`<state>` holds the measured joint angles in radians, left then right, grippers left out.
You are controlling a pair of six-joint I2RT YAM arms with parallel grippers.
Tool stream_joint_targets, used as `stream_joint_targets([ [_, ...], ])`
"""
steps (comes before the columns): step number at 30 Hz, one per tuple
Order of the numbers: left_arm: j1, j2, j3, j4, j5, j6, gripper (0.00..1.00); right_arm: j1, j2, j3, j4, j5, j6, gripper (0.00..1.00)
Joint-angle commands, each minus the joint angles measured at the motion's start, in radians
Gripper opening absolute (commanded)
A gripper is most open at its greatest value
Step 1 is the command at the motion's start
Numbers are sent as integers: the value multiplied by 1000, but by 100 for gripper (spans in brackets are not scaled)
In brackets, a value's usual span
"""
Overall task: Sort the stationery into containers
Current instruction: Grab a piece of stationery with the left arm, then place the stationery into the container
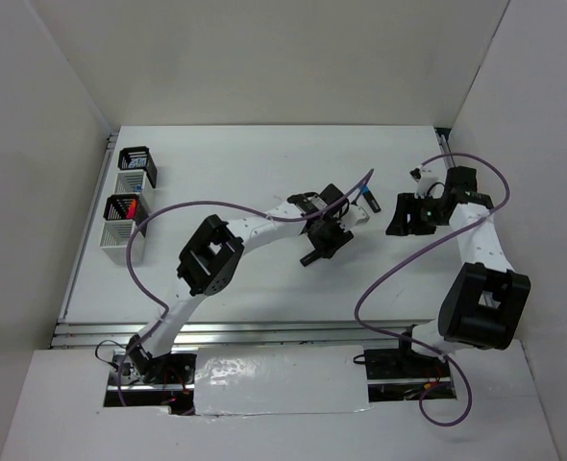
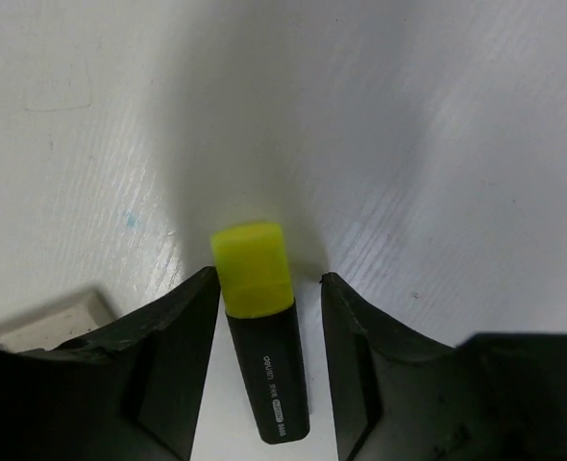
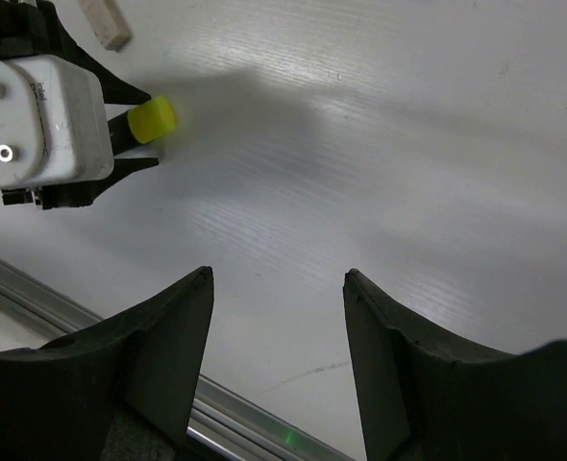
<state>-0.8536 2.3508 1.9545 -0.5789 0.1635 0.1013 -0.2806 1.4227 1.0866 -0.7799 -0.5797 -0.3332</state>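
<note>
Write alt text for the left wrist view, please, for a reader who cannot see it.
A yellow-capped black highlighter lies on the white table between the left gripper's open black fingers. A beige eraser pokes in at lower left.

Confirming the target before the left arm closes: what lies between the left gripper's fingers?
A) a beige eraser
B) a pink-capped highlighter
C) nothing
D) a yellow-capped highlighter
D: the left wrist view shows a yellow-capped highlighter lying on the table, with the left gripper straddling it and table still visible between it and one finger.
</note>
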Motion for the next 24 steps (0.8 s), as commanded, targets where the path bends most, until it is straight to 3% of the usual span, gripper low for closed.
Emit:
stream_joint_targets([
  [1,-22,39,-8,-42,-45,-9,58,-5,15,7,2,-20,6,63],
  [7,16,-14,-83,-30,-16,-29,32,-2,30,29,2,-19,10,63],
  [9,54,-106,-162,7,19,-34,25,11,33,33,8,-19,16,63],
  [12,148,-319,-331,141,187,-60,12,41,36,42,18,-9,25,63],
  [14,275,-553,-454,320,390,-94,10,61,44,58,19,-3,33,63],
  [15,395,-632,-594,406,466,-170,9,81,45,65,21,4,36,63],
  [16,463,-789,-665,612,535,-199,8,90,45,70,22,12,39,63],
  [18,650,-916,-814,753,645,-242,5,113,56,91,16,20,37,63],
  [20,763,-1044,-855,786,671,-203,0,123,73,110,10,21,40,63],
  [22,913,-1079,-835,678,723,-53,0,129,93,133,11,17,55,63],
  [24,1070,-1062,-822,660,783,-23,0,133,117,150,19,11,66,63],
])
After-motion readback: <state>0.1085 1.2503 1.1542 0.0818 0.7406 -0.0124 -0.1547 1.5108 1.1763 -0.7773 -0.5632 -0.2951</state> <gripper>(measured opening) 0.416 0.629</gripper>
